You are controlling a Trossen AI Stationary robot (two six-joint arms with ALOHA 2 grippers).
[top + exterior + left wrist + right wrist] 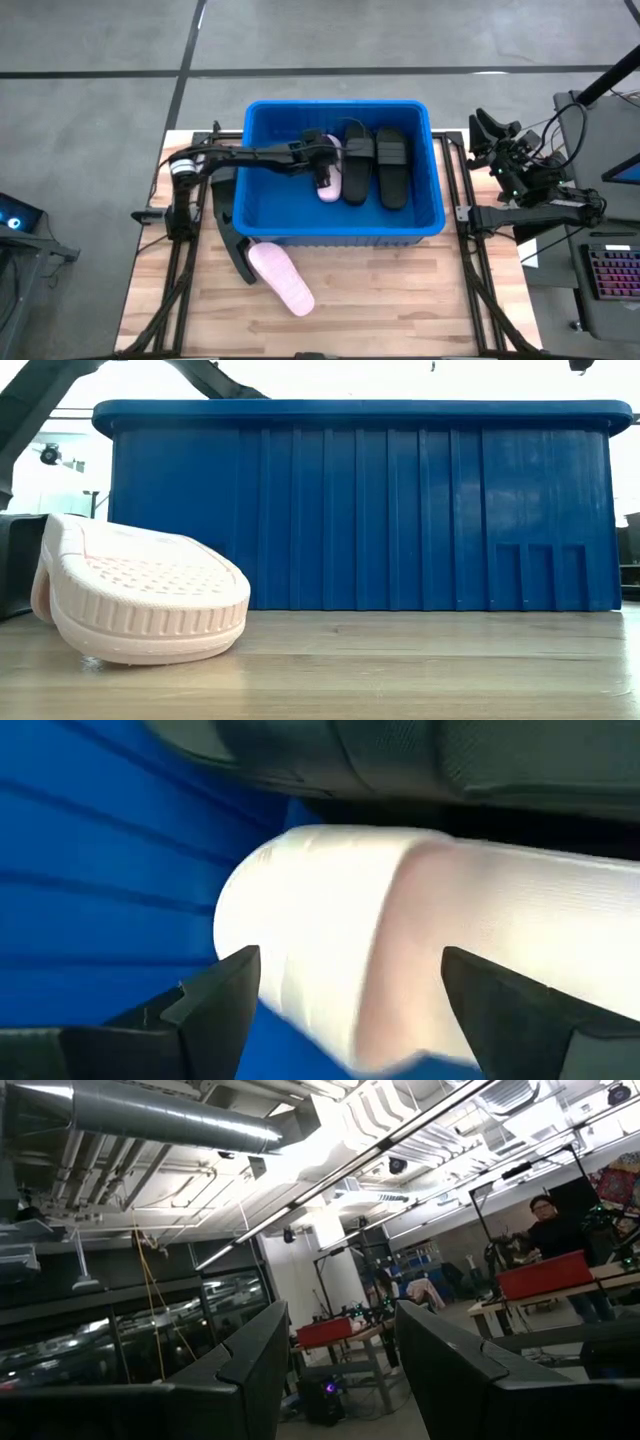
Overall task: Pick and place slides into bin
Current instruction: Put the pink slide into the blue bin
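Over the left half of the bin (262, 215), near the centre of the high view, the left pincer (322, 160) is seen reaching in from the left side of the frame. Its fingers are spread, with a pink slide (400, 940) lying between them in the left wrist view; whether the pads touch it cannot be told. That slide (329, 180) rests inside the bin beside two black slides (375, 166). A second pink slide (282, 279) lies on the bench (400, 300) just in front of the bin, at lower centre of the high view, and fills the lower left of the low view (140, 600). A black slide (228, 232) lies beside it against the bin's left front corner.

Judged from this, a release is in hand. It would be done well if the fingers were kept wide and lifted straight up, so the strap is not snagged.

The right pincer (335, 1370) is parked at the right edge of the high view, fingers apart and holding nothing.
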